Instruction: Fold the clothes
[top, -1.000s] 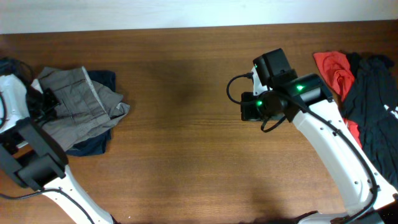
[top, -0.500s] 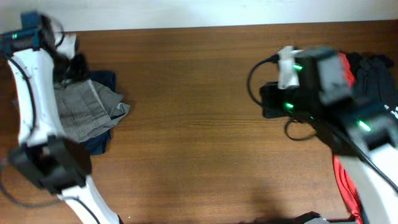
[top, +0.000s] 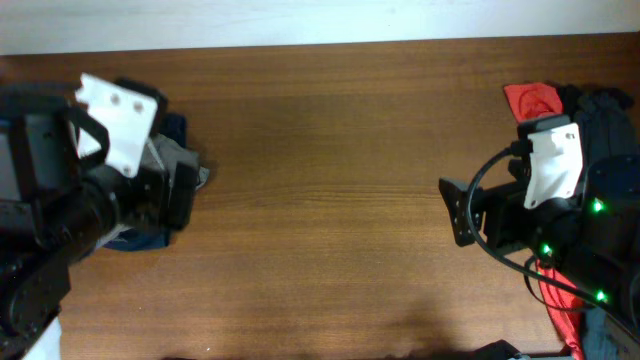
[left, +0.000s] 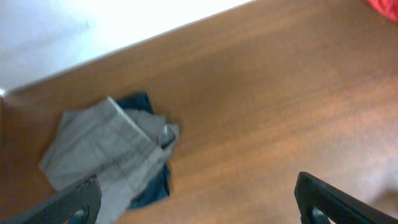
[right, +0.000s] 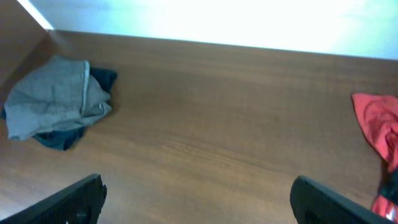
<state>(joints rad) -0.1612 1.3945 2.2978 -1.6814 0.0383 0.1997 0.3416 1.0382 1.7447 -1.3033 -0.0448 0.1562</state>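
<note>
The clothes (left: 112, 155), a grey-khaki garment, lie in a folded, wrinkled heap on the table's left side, on top of a dark navy garment (left: 152, 186). The right wrist view shows the clothes (right: 56, 96) far off at the left. From overhead my raised left arm (top: 110, 130) covers most of them, and only a grey edge (top: 185, 160) shows. My left gripper (left: 199, 199) hangs high above the table, open and empty, to the right of the heap. My right gripper (right: 199, 196) is also open and empty, high over the bare wood.
A red garment (top: 535, 100) and a black garment (top: 610, 110) lie at the table's right end, partly under my right arm (top: 550, 170). The red garment (right: 376, 118) shows at the right edge of the right wrist view. A pale wall borders the table's far edge.
Both arms have risen toward the overhead camera. Both grippers went from shut to wide open. The grey garment stays in its heap on the navy one.
</note>
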